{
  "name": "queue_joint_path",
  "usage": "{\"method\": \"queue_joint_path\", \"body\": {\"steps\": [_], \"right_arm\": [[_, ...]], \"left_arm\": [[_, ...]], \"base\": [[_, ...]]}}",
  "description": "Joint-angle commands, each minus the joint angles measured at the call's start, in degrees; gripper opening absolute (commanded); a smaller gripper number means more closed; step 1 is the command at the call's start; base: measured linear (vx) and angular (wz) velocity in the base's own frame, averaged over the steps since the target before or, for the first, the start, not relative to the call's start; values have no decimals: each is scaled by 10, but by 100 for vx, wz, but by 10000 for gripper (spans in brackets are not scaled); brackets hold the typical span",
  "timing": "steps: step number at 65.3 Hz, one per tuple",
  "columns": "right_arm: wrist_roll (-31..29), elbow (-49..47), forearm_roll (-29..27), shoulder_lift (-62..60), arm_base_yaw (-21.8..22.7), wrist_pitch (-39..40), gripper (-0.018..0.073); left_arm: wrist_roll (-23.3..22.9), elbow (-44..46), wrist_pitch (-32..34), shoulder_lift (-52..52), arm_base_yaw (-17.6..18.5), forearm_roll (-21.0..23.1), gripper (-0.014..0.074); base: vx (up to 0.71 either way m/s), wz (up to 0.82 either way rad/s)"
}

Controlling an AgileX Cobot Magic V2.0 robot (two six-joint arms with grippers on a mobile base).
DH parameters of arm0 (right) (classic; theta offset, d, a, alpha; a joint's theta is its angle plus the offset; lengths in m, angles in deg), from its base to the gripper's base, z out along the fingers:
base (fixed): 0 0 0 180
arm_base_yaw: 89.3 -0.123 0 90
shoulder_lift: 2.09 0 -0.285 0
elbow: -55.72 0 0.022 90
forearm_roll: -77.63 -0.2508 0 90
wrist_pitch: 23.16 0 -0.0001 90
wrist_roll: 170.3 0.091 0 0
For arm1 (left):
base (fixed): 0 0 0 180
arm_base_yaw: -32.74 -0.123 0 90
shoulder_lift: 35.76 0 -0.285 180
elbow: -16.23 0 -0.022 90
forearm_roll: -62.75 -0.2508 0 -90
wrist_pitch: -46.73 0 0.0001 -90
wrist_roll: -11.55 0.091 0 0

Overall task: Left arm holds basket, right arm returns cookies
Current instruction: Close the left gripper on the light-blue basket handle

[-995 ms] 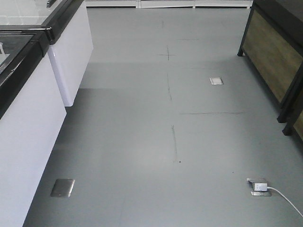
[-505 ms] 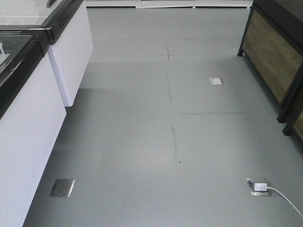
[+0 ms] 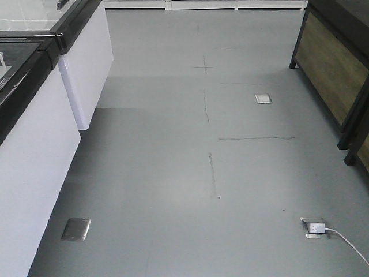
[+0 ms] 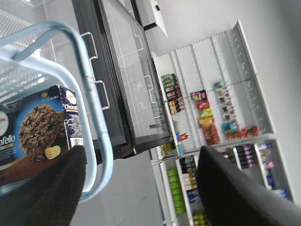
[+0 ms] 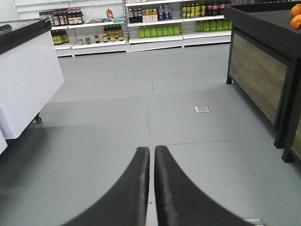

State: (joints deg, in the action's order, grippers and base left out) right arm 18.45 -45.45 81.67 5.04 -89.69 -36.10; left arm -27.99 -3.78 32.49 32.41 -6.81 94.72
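Left hand (image 4: pixel 141 155): spread wide, one black finger (image 4: pixel 42 188) low in front of the basket, the other well apart to the right; contact with the basket not clear.
Basket (image 4: pixel 96 141): light blue, tilted in the left wrist view, rim and hoop handle running down just beside the near finger.
Cookies (image 4: pixel 40 129): inside the basket, navy carton with its cookie picture facing out.
Right hand (image 5: pixel 152 153): fingers pressed together, nothing between them, over grey floor (image 5: pixel 117 117).
Left wrist view only: glass-door cooler (image 4: pixel 127 80), then snack shelves (image 4: pixel 211 113).
Front view: white chest freezers (image 3: pixel 34 144), floor socket with white cable (image 3: pixel 316 227).
Right wrist view only: oranges (image 5: pixel 296 21) on a dark counter (image 5: pixel 268 21), bottle shelves (image 5: pixel 141 16) along the far wall.
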Motion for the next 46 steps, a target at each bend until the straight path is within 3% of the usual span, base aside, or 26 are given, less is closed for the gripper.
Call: {"method": "queue_joint_path", "body": {"steps": [1, 6, 17, 46], "right_arm": [[-1, 10, 4, -7, 4, 40, -6], [-1, 10, 4, -7, 4, 40, -6], [-1, 10, 4, -7, 4, 40, -6], [-1, 10, 4, -7, 4, 40, -6]], "left_arm": [[-2, -27, 106, -6, 0, 78, 481], [10, -48, 142, -6, 0, 101, 481], [13, -64, 196, 1, 3, 94, 481], [6, -62, 266, 34, 71, 96, 481]], "base": [[0, 0], [0, 0], [0, 0], [0, 0]]}}
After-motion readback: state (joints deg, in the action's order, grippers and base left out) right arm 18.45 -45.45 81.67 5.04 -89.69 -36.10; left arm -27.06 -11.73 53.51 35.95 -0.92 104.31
